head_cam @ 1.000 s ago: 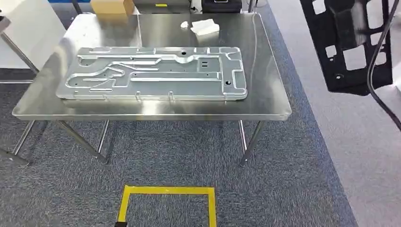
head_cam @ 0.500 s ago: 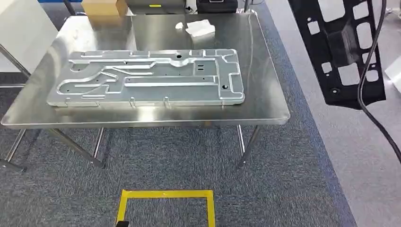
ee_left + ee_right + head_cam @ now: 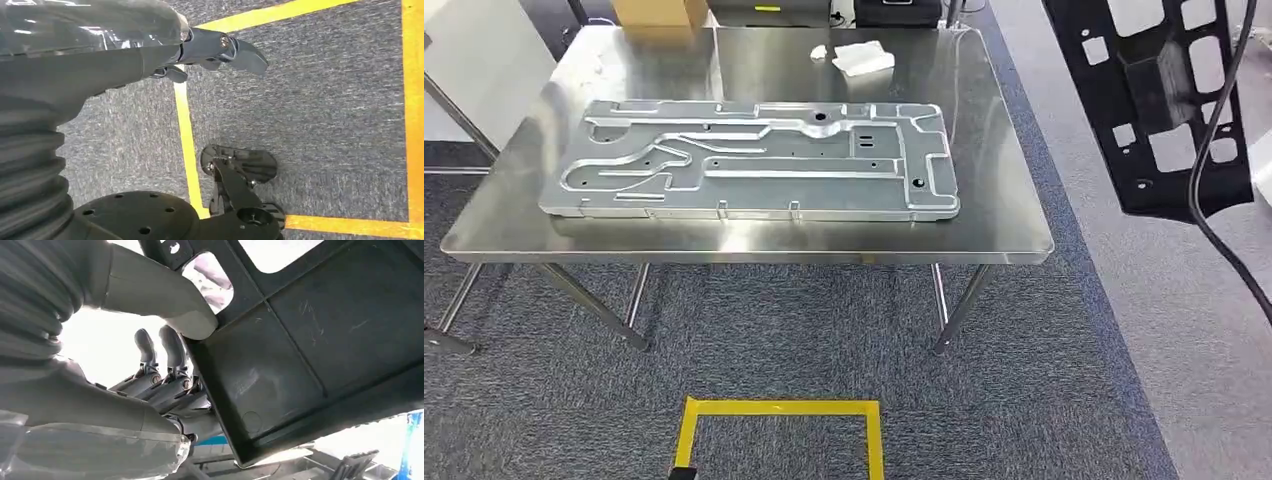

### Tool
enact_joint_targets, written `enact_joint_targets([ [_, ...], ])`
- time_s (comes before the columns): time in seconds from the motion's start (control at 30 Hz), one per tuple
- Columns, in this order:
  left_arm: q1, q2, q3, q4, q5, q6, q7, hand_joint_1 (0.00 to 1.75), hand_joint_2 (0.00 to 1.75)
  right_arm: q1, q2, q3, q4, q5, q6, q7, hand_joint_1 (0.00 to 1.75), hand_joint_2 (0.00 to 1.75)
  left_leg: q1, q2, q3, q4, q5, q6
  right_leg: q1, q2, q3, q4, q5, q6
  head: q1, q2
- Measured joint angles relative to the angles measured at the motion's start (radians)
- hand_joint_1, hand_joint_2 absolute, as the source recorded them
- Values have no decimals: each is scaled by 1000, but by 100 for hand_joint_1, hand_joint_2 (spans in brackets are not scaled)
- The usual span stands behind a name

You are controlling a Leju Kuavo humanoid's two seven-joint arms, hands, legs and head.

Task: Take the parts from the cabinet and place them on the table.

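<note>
A flat black plastic panel (image 3: 1159,95) with rectangular cut-outs hangs at the upper right of the head view, cut off by the frame's top edge. The right hand (image 3: 165,365) grips its edge, thumb over one face, dark fingers behind. The left hand (image 3: 220,50) hangs over grey carpet, holding nothing, fingers loosely apart. A stamped, ribbed silver metal panel (image 3: 754,160) lies flat on the glossy steel table (image 3: 1004,235).

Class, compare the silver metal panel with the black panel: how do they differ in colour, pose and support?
The silver metal panel is shiny grey; the black panel is matte black. The silver one lies flat on the steel table; the black one hangs off to the side, gripped by the right hand. Both are large, flat parts with holes.
</note>
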Motion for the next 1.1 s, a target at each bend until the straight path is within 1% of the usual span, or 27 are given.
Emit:
enact_joint_targets([
  [0.13,-1,2,0,0,-2,0,16,0,175,4,0,4,0,-8,-1,0,175,175,0,0,0,0,1,1,0,0,0,0,1,2,0,0],
  [0.23,0,2,0,0,-5,7,17,0,175,14,-3,5,0,-25,-4,-4,175,175,0,0,0,0,1,2,0,0,-1,0,3,5,0,0],
  [0.43,1,2,-1,0,-5,13,16,0,175,27,-14,8,0,-30,-7,-7,175,175,0,1,1,0,2,3,0,0,-2,1,3,6,0,0],
  [0.53,2,2,-2,0,-5,23,16,0,175,38,-19,10,0,-35,-11,-28,175,175,0,2,1,0,2,3,0,0,-2,3,3,6,0,0],
  [0.6,1,2,-7,0,-6,28,17,0,175,55,-19,11,-1,-53,-23,-37,175,175,0,2,2,0,2,3,0,1,-2,3,3,6,0,0],
  [0.67,-1,2,-15,0,-10,31,22,0,175,87,-8,8,-8,-92,-68,-40,175,175,0,3,2,0,2,3,0,2,-2,4,3,6,0,0],
  [0.73,-5,3,-22,0,-23,33,27,0,175,127,25,-1,-8,-118,-132,-45,175,175,0,7,4,0,2,3,0,6,-2,5,3,6,0,0],
  [0.83,-20,3,-26,0,-23,34,40,0,175,202,106,-11,-8,-124,-213,-44,175,175,0,13,7,-1,2,3,0,10,-1,7,4,5,0,0],
  [0.9,-25,3,-28,0,-22,37,52,0,175,245,162,-14,-8,-121,-246,-39,175,175,0,13,7,-1,2,3,0,10,-2,9,4,5,0,0],
  [0.97,-24,4,-29,0,-19,42,63,0,175,270,223,-15,-7,-113,-256,-30,175,175,0,13,8,-1,3,3,1,10,-3,10,3,5,0,0],
  [1.1,-18,11,-30,0,-8,52,86,0,175,312,328,-16,-6,-106,-266,-19,175,175,1,12,6,-2,4,0,2,9,-4,11,3,4,0,0],
])
